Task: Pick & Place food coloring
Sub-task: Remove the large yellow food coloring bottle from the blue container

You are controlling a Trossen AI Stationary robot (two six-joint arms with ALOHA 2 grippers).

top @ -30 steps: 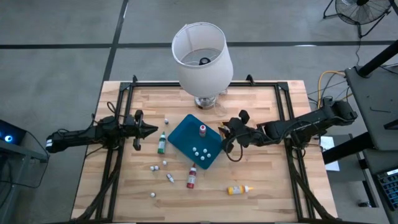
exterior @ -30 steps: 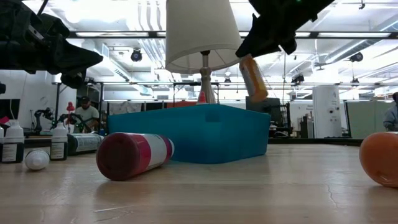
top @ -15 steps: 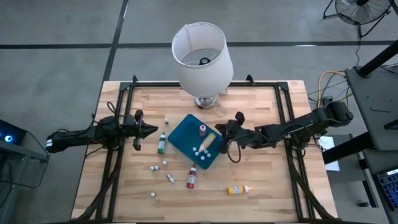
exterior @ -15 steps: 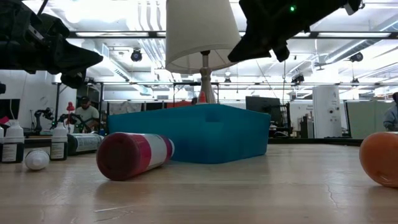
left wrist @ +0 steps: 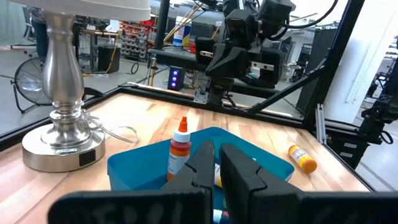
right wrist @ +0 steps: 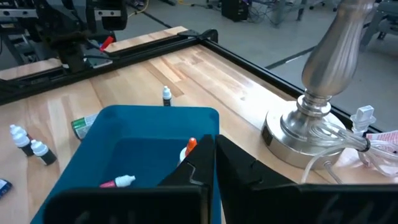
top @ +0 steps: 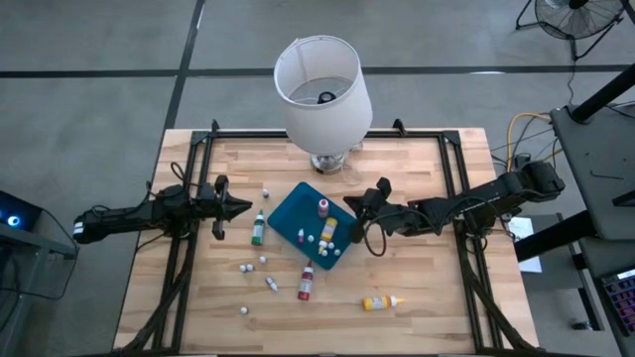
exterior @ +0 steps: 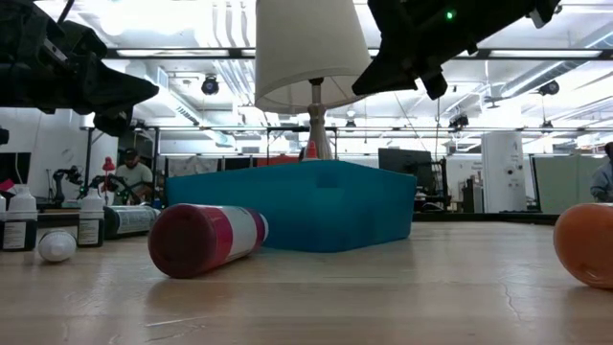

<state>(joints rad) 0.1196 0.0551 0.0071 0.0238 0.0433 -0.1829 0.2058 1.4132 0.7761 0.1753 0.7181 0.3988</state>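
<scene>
The food coloring bottles are spread about. A red-capped one (top: 323, 207) stands in the teal tray (top: 298, 210), and a yellow one (top: 330, 230) lies in the tray beside several small white-capped ones. A green bottle (top: 258, 228), a red bottle (top: 307, 283) and an orange bottle (top: 381, 301) lie on the table. My right gripper (top: 354, 210) (right wrist: 214, 155) hangs shut above the tray's right edge, with nothing in it. My left gripper (top: 245, 207) (left wrist: 216, 163) waits shut and level at the table's left, beside the green bottle.
A lamp with a white shade (top: 322, 84) stands on its metal base (right wrist: 320, 124) just behind the tray. Several tiny white-capped bottles (top: 263, 261) lie scattered in front of the tray's left. Black frame rails (top: 451, 169) run along the table's edges.
My right gripper has let go of the yellow bottle that hung below its fingers. The bottle has fallen into the tray and lies there on its side. The gripper has tipped a little upward above the tray's right edge and its fingers have shut.
</scene>
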